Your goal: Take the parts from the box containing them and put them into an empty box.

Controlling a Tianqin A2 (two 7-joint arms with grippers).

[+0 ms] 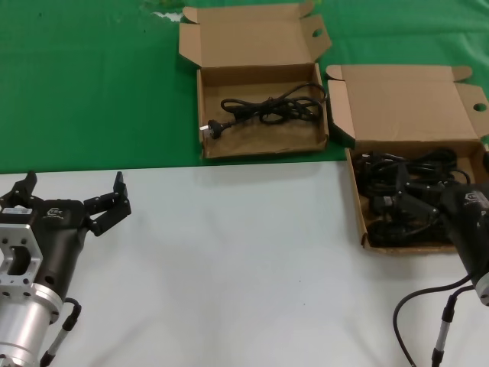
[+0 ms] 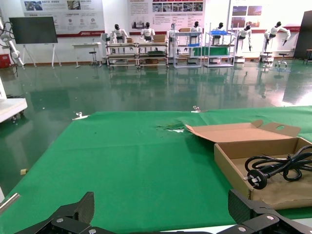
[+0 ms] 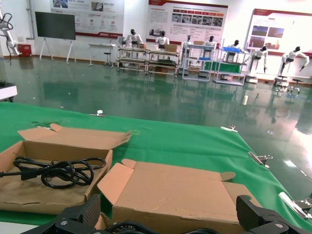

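Observation:
The wider box (image 1: 405, 103) at the right holds a pile of black cords (image 1: 416, 164), its flat lid (image 3: 180, 187) laid back. My right gripper (image 1: 393, 197) hangs low over that pile, open, with nothing between its fingers; cord loops (image 3: 126, 228) show just beneath it (image 3: 170, 214). The squarer box (image 1: 260, 139) with winged lid stands at the back centre and holds one coiled cord (image 1: 267, 109), which also appears as the cord (image 2: 275, 168) in the left wrist view and the cord (image 3: 58, 170) in the right. My left gripper (image 1: 72, 187) is parked open over the white table at the near left.
A green cloth (image 1: 92, 76) covers the far half of the table, and the near half is white (image 1: 244, 267). The two boxes stand almost corner to corner. My right arm's black cable (image 1: 412, 306) loops above the table at the near right.

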